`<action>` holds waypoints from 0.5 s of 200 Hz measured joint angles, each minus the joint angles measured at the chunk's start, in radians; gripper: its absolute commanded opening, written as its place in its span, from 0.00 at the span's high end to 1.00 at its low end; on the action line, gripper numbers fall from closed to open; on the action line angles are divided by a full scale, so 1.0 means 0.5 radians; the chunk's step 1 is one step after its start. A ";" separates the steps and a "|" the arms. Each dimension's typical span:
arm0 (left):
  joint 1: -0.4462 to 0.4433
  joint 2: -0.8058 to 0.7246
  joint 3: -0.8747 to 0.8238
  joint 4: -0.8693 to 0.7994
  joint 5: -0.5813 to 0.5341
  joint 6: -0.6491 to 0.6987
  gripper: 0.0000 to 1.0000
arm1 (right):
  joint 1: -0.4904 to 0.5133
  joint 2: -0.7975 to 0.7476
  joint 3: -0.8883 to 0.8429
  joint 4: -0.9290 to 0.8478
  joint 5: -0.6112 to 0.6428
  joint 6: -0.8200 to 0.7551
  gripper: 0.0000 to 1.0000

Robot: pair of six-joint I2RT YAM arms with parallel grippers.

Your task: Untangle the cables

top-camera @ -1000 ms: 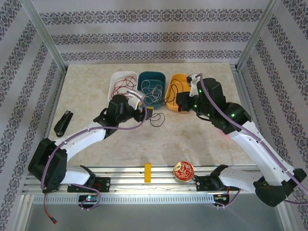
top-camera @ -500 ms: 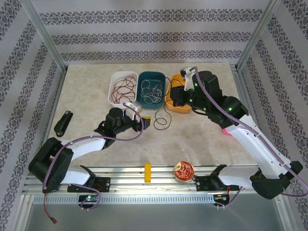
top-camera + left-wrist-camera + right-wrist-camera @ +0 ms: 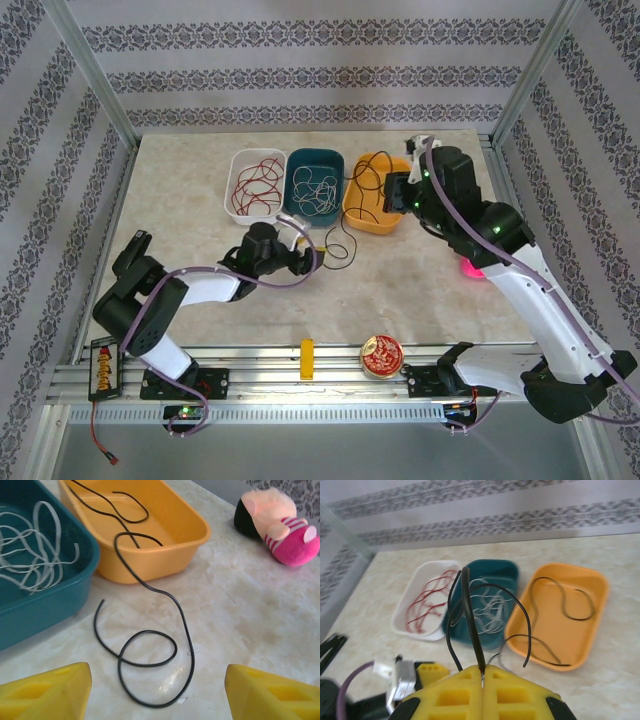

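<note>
Black cable (image 3: 149, 632) is the item in hand. Part of it lies in the orange tray (image 3: 370, 226) at 1 o'clock on the table. The rest runs over the tray's rim and ends in a self-crossing loop on the table, at 6 o'clock of the teal tray (image 3: 315, 155). The white cable (image 3: 315, 190) is in the teal tray. The red cable (image 3: 255, 185) is in the white tray (image 3: 230, 195) at 11 o'clock.

Right gripper (image 3: 482, 669): fingers pressed together, pinching the black cable above the trays. Left gripper (image 3: 157, 690): fingers spread wide with nothing between them, low at 9 o'clock of the loop.

Recommendation: the tail should follow into the orange tray.
- Keep the pinch firm.
- Raise and carry toward 1 o'clock, slowly, so the loop opens out rather than draws tight.
- Keep the strand off the teal tray and its white cable.
- The left gripper is placed to lift the loop and feed it over the rim.

Change noted against half a second ago:
- The right gripper has shifted toward 3 o'clock across the orange tray.
- The left arm's elbow has swung toward 1 o'clock, uncovering a battery pack (image 3: 105, 365).
- The loop has barely moved.
</note>
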 measured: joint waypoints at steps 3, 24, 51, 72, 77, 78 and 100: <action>-0.014 0.025 0.024 -0.010 -0.004 0.010 0.32 | -0.021 0.008 -0.002 -0.001 0.005 0.000 1.00; -0.075 0.139 0.130 -0.088 -0.047 0.091 0.33 | -0.146 0.098 -0.014 0.009 0.013 -0.005 1.00; -0.127 0.221 0.222 -0.233 -0.098 0.223 0.35 | -0.223 0.270 -0.014 0.026 0.012 -0.033 1.00; -0.170 0.281 0.298 -0.307 -0.107 0.298 0.36 | -0.266 0.388 -0.014 0.046 0.012 -0.058 1.00; -0.178 0.294 0.311 -0.314 -0.106 0.311 0.36 | -0.275 0.410 -0.015 0.053 0.012 -0.060 1.00; -0.181 0.297 0.314 -0.317 -0.106 0.314 0.36 | -0.276 0.414 -0.015 0.053 0.012 -0.060 1.00; -0.211 0.337 0.345 -0.341 -0.106 0.346 0.44 | -0.320 0.495 -0.022 0.118 0.004 -0.059 1.00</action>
